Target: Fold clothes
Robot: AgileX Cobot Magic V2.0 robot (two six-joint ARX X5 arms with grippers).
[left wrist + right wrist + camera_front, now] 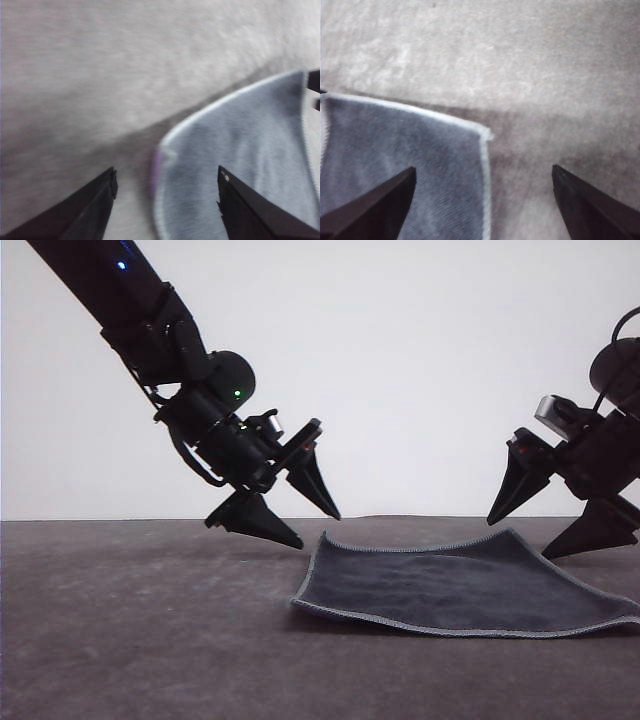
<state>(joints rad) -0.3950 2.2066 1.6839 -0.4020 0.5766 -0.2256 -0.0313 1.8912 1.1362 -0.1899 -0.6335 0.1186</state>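
— Charcoal grey is the face you have turned up: the cloth (465, 590) lies spread on the worktop (140, 630), right of centre in the front view, with its light stitched edging running along every visible side. What do you see of your two arms?

— Your left gripper (320, 527) hangs just above the worktop near the cloth's left corner, angled down toward it, jaws spread wide with nothing between them. The lower finger tip sits just beside that corner, though you cannot tell from the front view whether it touches.

— And from the left wrist?

— You look down between the spread fingers (95, 207) at the rounded corner of the cloth (240, 170). A thin sliver of purple shows at the corner's edge, where it lifts slightly off the worktop (100, 75). The picture is blurred.

— The other side?

— Your right gripper (518, 539) is at the cloth's far right corner, jaws likewise spread and holding nothing. Its lower finger is just outside the cloth's right edge. In the right wrist view the square corner of the cloth (410, 150) lies between the fingers (375, 210), about midway, lifted slightly off the worktop (520, 60).
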